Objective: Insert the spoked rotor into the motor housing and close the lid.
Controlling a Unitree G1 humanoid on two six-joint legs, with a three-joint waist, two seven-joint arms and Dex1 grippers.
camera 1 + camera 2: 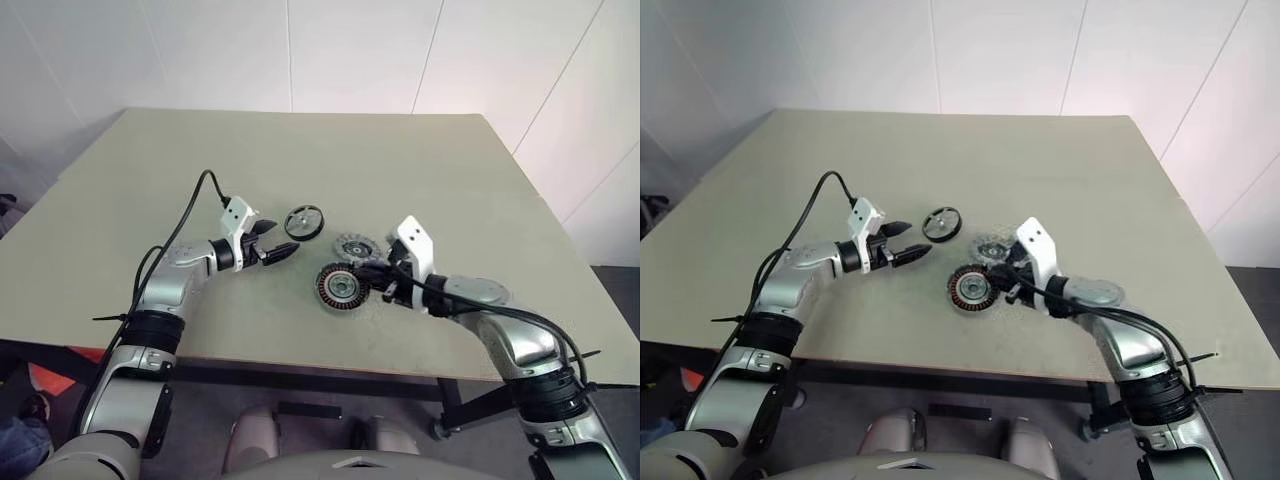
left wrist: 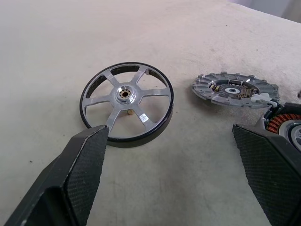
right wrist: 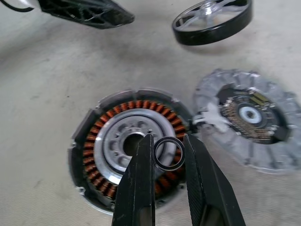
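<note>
In the head view, the spoked rotor (image 1: pixel 304 222) lies tilted on the desk (image 1: pixel 430 170) at frame centre, just right of the left gripper (image 1: pixel 283 242), whose fingers are spread wide; that arm looks the nearer. The motor housing (image 1: pixel 341 287) sits lower, with the lid (image 1: pixel 358 246) between.

In the left wrist view, the rotor shows a black rim and pale spokes.

In the right wrist view, the right gripper (image 3: pixel 168 157) pinches a small black ring (image 3: pixel 169 153) above the housing's silvery centre.

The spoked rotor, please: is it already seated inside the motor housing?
No, the spoked rotor lies on the table, apart from the motor housing.
</note>
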